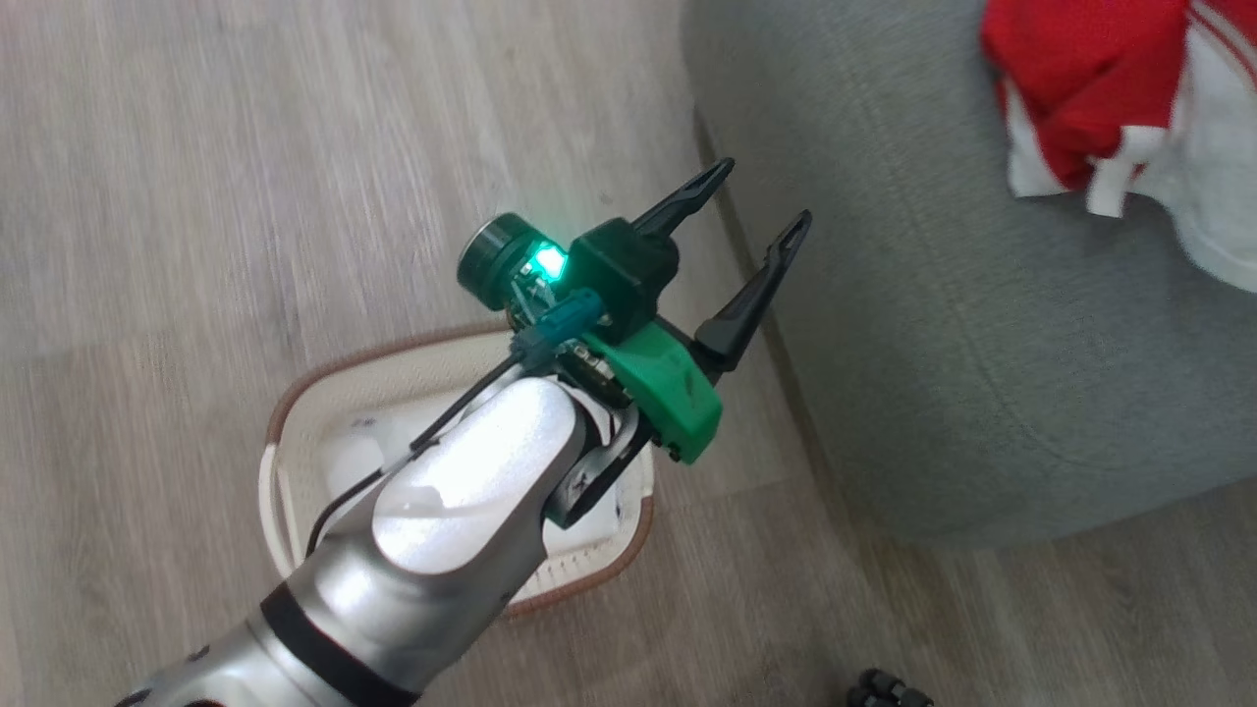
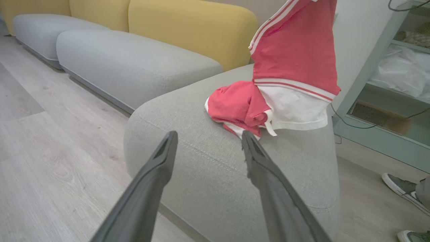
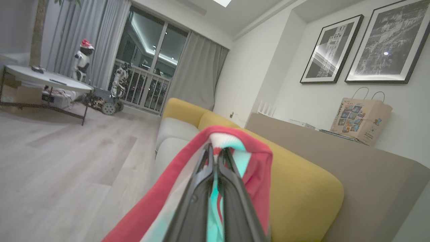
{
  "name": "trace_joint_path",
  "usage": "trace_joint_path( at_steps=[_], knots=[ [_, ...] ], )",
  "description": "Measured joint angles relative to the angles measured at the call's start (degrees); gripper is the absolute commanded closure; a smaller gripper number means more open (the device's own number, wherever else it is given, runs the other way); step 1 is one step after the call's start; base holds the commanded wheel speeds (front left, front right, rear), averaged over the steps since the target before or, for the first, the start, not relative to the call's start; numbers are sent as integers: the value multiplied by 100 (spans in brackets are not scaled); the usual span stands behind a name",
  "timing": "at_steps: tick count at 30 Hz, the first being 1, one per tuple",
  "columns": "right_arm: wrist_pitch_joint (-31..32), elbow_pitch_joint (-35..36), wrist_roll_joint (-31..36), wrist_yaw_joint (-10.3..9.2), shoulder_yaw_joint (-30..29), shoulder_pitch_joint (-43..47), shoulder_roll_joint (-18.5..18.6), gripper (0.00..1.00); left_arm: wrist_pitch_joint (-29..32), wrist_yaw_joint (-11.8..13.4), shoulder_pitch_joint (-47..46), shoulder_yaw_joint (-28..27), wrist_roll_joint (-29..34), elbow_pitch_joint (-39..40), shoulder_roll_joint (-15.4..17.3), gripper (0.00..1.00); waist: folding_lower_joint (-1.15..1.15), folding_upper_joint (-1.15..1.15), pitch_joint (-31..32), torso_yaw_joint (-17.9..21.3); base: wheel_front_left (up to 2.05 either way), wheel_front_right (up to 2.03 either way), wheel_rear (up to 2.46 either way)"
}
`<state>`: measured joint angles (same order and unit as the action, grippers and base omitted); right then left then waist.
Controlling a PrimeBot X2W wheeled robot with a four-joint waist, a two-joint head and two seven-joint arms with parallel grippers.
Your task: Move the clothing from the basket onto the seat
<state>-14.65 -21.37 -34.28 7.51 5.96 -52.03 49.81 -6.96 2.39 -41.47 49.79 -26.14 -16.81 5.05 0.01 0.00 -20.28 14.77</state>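
Head view: left arm's pale forearm slants up over the basket [image 1: 287,405], which sits on the floor just beside the seat [image 1: 933,344]. Left gripper [image 1: 763,193] has its 2 fingers spread wide, empty, tips near the seat's edge. Clothing [image 1: 1090,88]: 1 piece bunched on the seat, another hanging above it, pinched in the closed right gripper [image 3: 215,151].

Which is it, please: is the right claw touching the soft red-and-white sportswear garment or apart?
Touching: in the right wrist view, the right claw is shut on the red-and-white sportswear garment draped over it.
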Motion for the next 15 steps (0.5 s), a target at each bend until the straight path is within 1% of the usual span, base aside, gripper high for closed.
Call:
trace_joint_path(
  at_steps=[3,7,11,15],
  knots=[
    [1,-569,269,-1,30,-196,-32,100,55,37,-108,67,34,4,-24,0,1,0,-271,-132,0,0,0],
    [1,-1206,483,0,264,-313,-174,100,84,75,-238,146,86,2,-71,0,1,0,-597,-335,0,0,0],
    [2,-1887,515,0,539,-520,-257,100,76,120,-352,165,114,2,-88,0,1,0,-830,-575,0,0,0],
    [1,-2438,497,0,911,-698,-266,100,22,168,-421,198,137,2,-118,0,0,0,-988,-787,0,0,0]
  ],
)
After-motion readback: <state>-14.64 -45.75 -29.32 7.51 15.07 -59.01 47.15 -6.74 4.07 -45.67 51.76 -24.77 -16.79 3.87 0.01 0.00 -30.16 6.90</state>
